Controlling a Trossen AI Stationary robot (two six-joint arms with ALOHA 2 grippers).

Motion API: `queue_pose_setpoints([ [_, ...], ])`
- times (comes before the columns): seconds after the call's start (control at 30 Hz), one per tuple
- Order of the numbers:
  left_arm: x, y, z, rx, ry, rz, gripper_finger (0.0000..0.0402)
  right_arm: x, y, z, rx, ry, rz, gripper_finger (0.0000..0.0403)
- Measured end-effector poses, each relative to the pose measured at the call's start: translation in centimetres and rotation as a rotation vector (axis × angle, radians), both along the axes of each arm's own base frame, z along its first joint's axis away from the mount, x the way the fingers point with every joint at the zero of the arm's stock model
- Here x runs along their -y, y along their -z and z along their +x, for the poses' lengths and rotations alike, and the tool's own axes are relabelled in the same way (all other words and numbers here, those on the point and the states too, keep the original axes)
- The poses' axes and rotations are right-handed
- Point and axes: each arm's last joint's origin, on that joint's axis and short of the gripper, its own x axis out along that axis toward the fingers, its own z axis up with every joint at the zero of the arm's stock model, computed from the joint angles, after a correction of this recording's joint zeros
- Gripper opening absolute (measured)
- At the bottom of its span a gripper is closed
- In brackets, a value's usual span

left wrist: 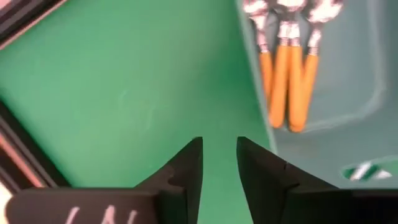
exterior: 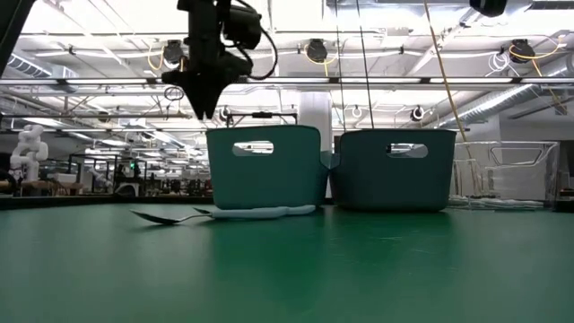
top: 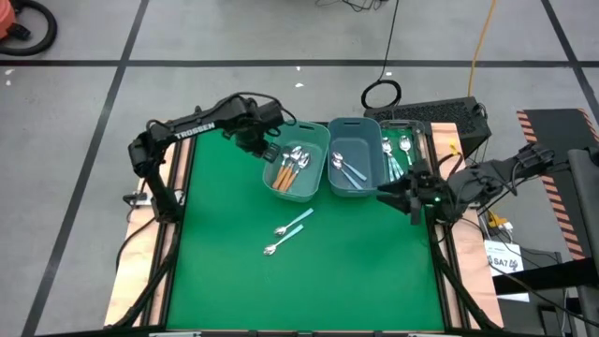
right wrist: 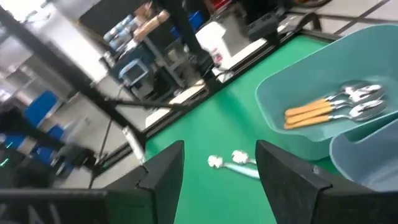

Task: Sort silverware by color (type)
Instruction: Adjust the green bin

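Left end effector point(left wrist: 219, 163) above left bin point(top: 314, 187), at its outer rim, fingers narrow, nothing between them. Orange-handled spoons point(top: 285, 171) lie in that bin. Light blue spoons point(top: 348, 168) in middle bin point(top: 358, 126); third container's spoons probably teal-green point(top: 401, 153). Two light blue spoons point(top: 286, 232) loose on green bench point(top: 225, 262). Right end effector point(right wrist: 217, 163) wide, empty, at bench's right edge.

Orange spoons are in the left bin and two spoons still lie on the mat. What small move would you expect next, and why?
Probably the left pincer, empty beside the bin of orange spoons, dips down into that bin; its fingers are already closing there.
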Motion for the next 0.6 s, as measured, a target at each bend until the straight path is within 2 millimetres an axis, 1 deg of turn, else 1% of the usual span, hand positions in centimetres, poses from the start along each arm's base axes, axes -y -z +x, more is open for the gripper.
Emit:
queue_pose_setpoints([
  [0.07,-0.1,0.7,-0.3,-0.023,-0.048,-0.014,0.0095,0.1,0.0,-0.3,-0.012,-0.031,-0.008,0.0192],
  [0.13,0.1,1.8,-0.5,-0.052,-0.092,-0.046,0.0093,0.1,0.1,-0.6,-0.018,-0.061,-0.009,0.0192],
  [0.23,0.8,3.7,-0.8,-0.101,-0.133,-0.098,0.0093,0.1,0.3,-0.9,-0.044,-0.108,-0.004,0.0192],
  [0.3,1.6,4.6,-0.4,-0.096,-0.152,-0.123,0.0093,0.1,0.3,-1.1,-0.057,-0.135,0.001,0.0192],
  [0.37,2.5,4.9,0.1,-0.068,-0.171,-0.147,0.0093,0.1,0.4,-1.4,-0.067,-0.161,0.006,0.0192],
  [0.6,5.2,4.9,2.7,0.087,-0.241,-0.144,0.0092,0.3,0.5,-2.2,-0.087,-0.227,0.009,0.0192],
])
